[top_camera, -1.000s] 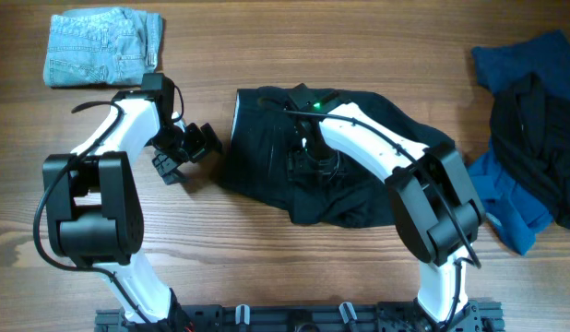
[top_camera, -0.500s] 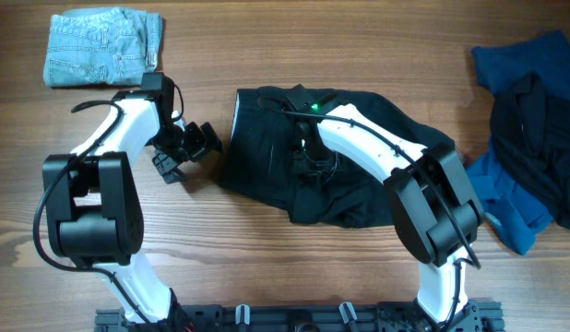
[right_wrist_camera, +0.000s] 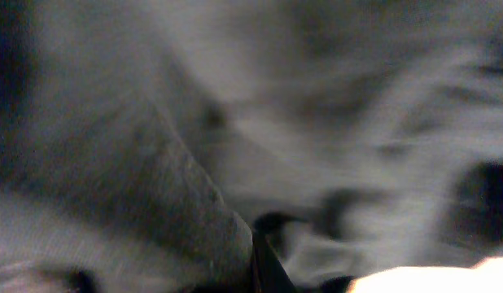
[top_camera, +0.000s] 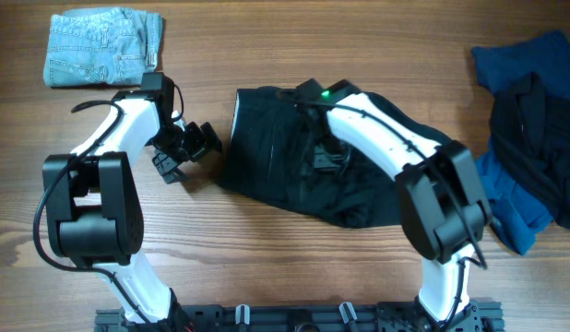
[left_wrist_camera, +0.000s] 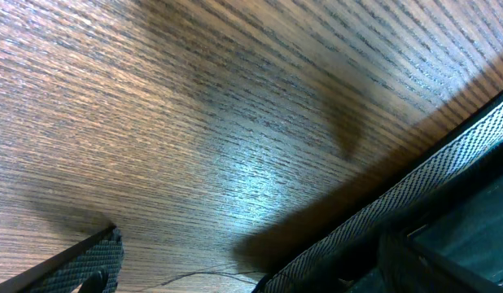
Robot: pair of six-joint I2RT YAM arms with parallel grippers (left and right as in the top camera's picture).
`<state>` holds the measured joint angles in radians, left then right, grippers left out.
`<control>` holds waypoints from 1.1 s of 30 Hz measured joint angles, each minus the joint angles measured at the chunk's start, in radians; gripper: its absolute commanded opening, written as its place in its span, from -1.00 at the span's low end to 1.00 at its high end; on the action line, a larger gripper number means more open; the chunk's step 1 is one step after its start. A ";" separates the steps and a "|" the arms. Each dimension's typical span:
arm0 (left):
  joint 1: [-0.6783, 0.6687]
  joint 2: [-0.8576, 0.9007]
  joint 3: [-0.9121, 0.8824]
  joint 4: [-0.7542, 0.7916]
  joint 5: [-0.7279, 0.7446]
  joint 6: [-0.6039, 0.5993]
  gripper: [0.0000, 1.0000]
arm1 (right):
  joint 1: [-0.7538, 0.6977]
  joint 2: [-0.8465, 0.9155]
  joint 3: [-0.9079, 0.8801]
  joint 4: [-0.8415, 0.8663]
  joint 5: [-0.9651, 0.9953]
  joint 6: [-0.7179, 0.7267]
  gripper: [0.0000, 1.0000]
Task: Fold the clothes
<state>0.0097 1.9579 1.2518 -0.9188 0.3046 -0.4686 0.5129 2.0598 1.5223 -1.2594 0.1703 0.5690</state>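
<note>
On the wooden counter (top_camera: 359, 46), the black shorts (top_camera: 262, 148) lay spread across the middle of the overhead frame, rumpled, their left edge fairly straight and their right side bunched under the white arm that reached in from the lower right. The right hand (top_camera: 320, 157) was moving fast just above the middle of that garment with its jaws drawn together. Its wrist view was blurred and showed only dark grey cloth close up, with a fold gathered against the fingertip at the bottom edge, so the hand appeared to be pinching the fabric. The left hand (top_camera: 186, 149) sat just left of the shorts, near their left edge but apart from them, with its jaws spread wide and nothing between them. Its wrist view showed bare wood grain, with one of its dark textured fingers (left_wrist_camera: 89, 260) in the lower left corner and the other running along the lower right. The pale denim shorts (top_camera: 102, 46) lay folded in a neat rectangle in the upper left of the overhead frame, well apart from both hands. At the right edge a dark blue garment (top_camera: 511, 66) lay crumpled in a loose heap, with a black garment (top_camera: 543, 138) draped over its middle, so that blue cloth showed both above and below it.
</note>
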 measured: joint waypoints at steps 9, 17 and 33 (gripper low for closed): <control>0.000 0.000 0.000 0.000 0.000 0.000 1.00 | -0.260 -0.095 0.003 -0.115 0.194 0.014 -0.91; 0.000 0.000 0.000 0.000 0.000 0.000 0.99 | -0.444 -0.096 0.004 -0.158 0.233 0.010 -0.91; 0.000 -0.002 0.000 -0.025 0.049 0.057 1.00 | -0.553 -0.096 0.005 -0.252 0.302 0.063 0.90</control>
<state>0.0097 1.9564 1.2514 -0.9440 0.3534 -0.4114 -0.0402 1.9640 1.5269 -1.5112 0.4721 0.6319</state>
